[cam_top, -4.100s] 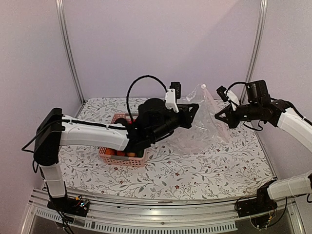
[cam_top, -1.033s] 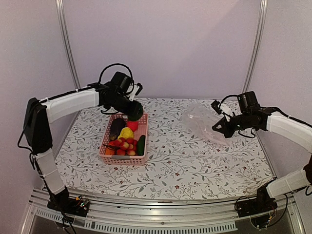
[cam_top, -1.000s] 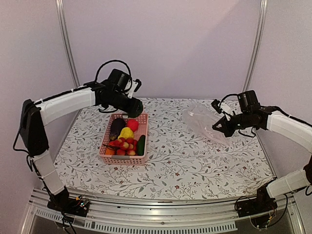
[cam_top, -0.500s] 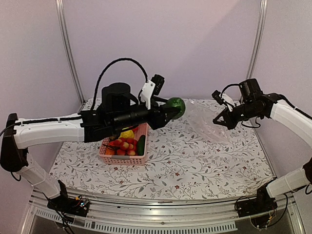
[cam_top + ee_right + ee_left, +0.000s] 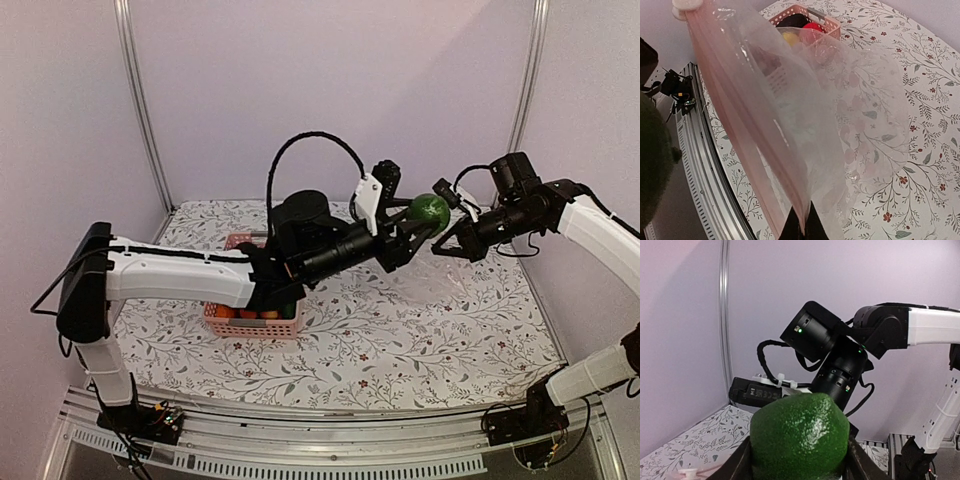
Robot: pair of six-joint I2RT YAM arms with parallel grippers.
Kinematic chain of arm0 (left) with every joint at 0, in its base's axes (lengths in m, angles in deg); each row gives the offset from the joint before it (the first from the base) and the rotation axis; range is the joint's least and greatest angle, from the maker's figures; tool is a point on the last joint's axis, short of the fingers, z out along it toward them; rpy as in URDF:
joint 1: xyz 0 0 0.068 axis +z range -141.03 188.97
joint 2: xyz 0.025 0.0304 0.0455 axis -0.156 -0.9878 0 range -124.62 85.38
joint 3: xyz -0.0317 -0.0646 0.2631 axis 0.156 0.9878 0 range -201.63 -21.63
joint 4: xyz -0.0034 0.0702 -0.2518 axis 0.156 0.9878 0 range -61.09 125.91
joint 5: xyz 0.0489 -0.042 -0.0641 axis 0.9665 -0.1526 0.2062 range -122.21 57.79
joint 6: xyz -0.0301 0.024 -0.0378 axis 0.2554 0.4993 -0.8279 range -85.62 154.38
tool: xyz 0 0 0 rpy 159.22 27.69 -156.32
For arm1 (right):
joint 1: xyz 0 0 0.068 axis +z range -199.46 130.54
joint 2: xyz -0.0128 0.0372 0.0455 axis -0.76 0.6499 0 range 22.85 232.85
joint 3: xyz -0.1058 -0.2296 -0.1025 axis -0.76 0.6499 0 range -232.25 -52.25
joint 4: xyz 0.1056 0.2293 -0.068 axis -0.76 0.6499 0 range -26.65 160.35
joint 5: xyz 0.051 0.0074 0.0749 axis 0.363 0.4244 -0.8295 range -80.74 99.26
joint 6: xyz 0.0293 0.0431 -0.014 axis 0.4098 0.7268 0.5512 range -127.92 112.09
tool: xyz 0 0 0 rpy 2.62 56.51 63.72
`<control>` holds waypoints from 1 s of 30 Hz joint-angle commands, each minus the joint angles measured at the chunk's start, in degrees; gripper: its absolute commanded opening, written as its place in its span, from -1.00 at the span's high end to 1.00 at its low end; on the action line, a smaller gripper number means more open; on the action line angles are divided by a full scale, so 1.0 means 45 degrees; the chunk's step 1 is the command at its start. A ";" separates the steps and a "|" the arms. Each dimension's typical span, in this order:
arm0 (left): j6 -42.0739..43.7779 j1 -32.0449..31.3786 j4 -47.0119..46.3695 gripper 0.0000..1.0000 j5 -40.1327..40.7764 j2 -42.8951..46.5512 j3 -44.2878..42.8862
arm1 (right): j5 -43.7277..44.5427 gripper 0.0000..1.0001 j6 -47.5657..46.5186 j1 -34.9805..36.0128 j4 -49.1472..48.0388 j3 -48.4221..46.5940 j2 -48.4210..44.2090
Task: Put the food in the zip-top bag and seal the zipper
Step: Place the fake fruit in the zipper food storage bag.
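Clear zip-top bag (image 5: 805, 115) in right pincer (image 5: 801, 226)

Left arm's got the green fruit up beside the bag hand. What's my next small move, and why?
Probably ease the left gripper lower, toward the zip-top bag mouth, before releasing. The green fruit is clamped and sits higher than the right gripper, which pinches the bag by its zipper edge. The bag hangs below, and I see no clear gap at the mouth.
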 commanded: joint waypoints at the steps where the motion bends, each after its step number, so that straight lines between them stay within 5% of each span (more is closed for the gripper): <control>1: 0.0206 -0.0392 -0.1411 0.29 0.2247 -0.1179 -0.0704 | -0.0812 1.00 0.0488 0.0036 0.0227 -0.0116 -0.0006; 12: 0.0403 -0.0486 -0.2133 0.30 0.6213 -0.2588 -0.0229 | -0.0548 1.00 0.1317 -0.0389 -0.0292 -0.0483 -0.0171; 21: -0.0902 -0.0174 0.1395 0.28 0.6614 -0.3627 -0.2101 | 0.0031 1.00 0.1360 -0.0416 -0.0814 -0.0468 -0.0638; 25: -0.1549 -0.0130 0.3919 0.12 0.6708 -0.4480 -0.3857 | 0.0600 1.00 0.1330 -0.0406 -0.0989 -0.0425 -0.0762; 30: -0.2198 -0.0107 0.6358 -0.41 0.7078 -0.4982 -0.5890 | 0.0834 1.00 0.1382 -0.0417 -0.1088 -0.0409 -0.0818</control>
